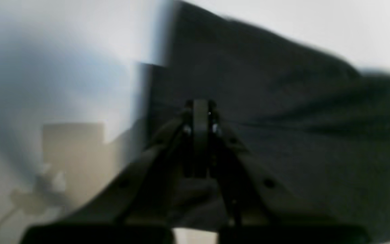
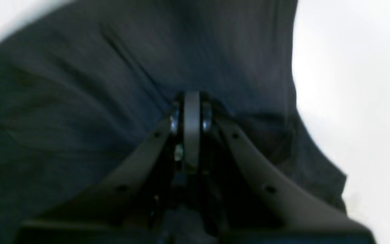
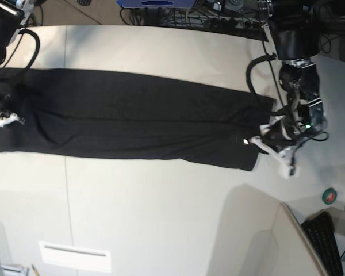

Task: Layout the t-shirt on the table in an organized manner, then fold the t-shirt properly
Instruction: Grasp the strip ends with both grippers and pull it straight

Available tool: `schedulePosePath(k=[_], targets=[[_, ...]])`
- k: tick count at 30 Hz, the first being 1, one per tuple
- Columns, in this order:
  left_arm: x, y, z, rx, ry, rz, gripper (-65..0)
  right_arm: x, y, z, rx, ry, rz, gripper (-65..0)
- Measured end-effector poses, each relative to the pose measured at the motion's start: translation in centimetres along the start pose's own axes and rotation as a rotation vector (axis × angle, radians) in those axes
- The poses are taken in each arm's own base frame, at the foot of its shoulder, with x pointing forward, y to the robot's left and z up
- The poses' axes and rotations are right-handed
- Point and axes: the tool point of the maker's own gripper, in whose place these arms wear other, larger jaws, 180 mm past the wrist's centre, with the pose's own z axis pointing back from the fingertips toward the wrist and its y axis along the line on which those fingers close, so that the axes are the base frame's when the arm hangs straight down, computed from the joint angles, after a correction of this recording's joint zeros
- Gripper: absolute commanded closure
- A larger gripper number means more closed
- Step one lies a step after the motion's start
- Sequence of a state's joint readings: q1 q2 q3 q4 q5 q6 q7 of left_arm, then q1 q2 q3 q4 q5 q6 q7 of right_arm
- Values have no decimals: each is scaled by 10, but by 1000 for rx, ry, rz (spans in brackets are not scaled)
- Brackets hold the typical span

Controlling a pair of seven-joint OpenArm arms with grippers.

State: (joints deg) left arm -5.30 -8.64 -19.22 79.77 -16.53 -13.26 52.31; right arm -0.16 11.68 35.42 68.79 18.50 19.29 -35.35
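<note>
Garment: the large plain black soft cloth t-shirt (image 3: 132, 121) lies as a long narrow band across the very large off-white smooth tabletop (image 3: 161, 218), stretched from one arm to the other; no print shows on the side facing up.
Landmark: the thin seam line in the tabletop (image 3: 67, 190) runs out from under the band near the end held by the right arm.
Left gripper (image 1: 200, 112): jaws pressed together, empty, just above the cloth at the band's end farthest from the seam.
Right gripper (image 2: 191, 112): jaws pressed together, pinching dark cloth at the end nearest the seam; the base view hides the tips at its edge.
Done, by my reading: the shirt is spread and pulled taut, and it looks already folded lengthwise, since a crease runs along its middle and no sleeves stick out.
Left: probably the crosswise folds that bring one end toward the other, then release.
Unclear: both wrist views are blurred, so how many layers are held cannot be told.
</note>
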Motion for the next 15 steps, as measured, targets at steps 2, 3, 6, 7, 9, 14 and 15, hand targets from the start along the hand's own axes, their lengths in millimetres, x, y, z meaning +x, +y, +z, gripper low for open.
schedulePosePath(k=[2,3,6,7,9,14,15], targets=[[8,15,12,36,-37,10,0,4,14,7,25,-38,16,0],[9,22,17,47,-47,15,0,3,20,11,34,-49,24,0],[3,43,23,88,-39,36,-420,0,24,21,29,-57,48,0],[1,49,24,99,-38,46,-563,4,23,23,23,-68,54,0],[-6,49,20,75,-17,27,-650,11,26,24,29,-92,54,0],[-45,30,-12,-63,121,12,-650,14,27,24,32,-99,53,0],[-48,29,-17,-73,131,26,-650,13,27,24,32,-94,53,0]])
